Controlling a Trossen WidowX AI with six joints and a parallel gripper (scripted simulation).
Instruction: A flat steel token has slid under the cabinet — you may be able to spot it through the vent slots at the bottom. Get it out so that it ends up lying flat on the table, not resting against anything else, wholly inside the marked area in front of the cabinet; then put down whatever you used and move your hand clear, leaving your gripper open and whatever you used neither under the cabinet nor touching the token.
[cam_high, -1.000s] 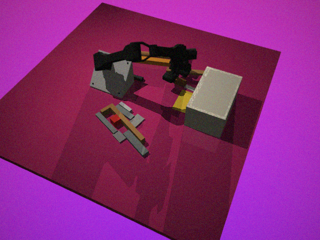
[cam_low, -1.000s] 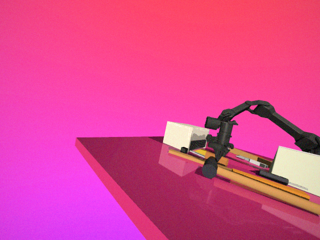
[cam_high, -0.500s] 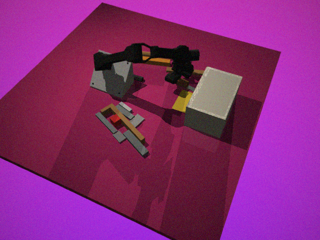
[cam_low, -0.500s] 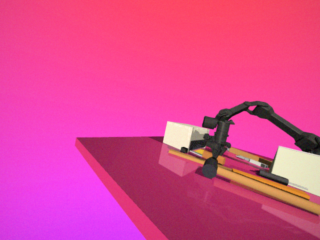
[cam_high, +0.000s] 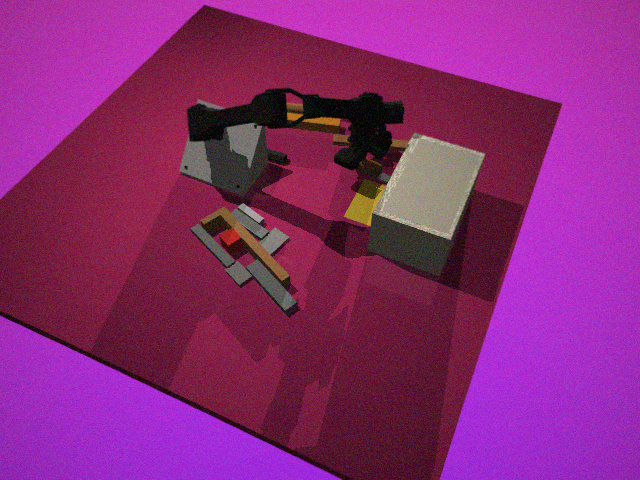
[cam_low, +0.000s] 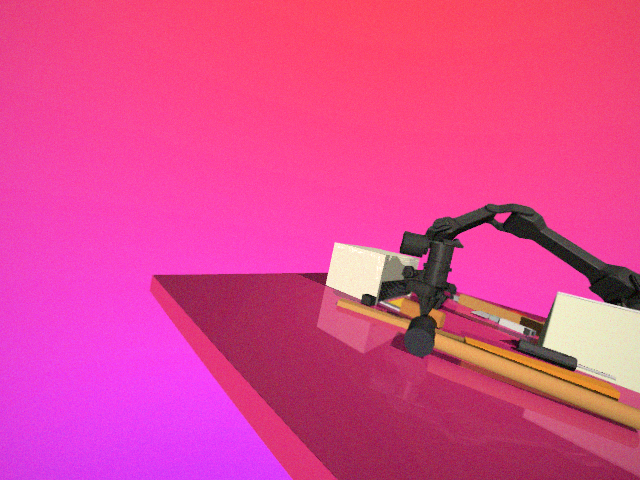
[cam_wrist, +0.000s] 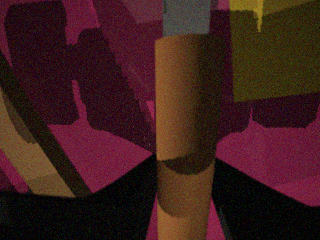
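Observation:
My gripper (cam_high: 363, 161) (cam_low: 425, 313) (cam_wrist: 182, 161) is shut on the round wooden handle of a tool (cam_high: 370, 167) (cam_low: 435, 316) (cam_wrist: 187, 95), low in front of the cabinet. The tool's flat grey blade (cam_high: 384, 177) (cam_wrist: 186, 17) points toward the pale box-shaped cabinet (cam_high: 429, 180) (cam_low: 356, 271); its far end is hidden in the top view and cut off in the wrist view. The yellow marked area (cam_high: 359, 208) (cam_wrist: 280, 60) lies beside the blade, in front of the cabinet. Dark vent slots (cam_low: 393, 290) show low on the cabinet's front. I cannot make out the steel token.
A long wooden rod (cam_low: 516, 365) and an orange bar (cam_high: 315, 122) lie behind the arm. A thin wooden strip (cam_high: 341, 140) (cam_low: 369, 313) runs near the cabinet. A black cylinder (cam_high: 278, 157) (cam_low: 546, 354) lies by the base. Grey and wooden bars surround a red block (cam_high: 231, 239).

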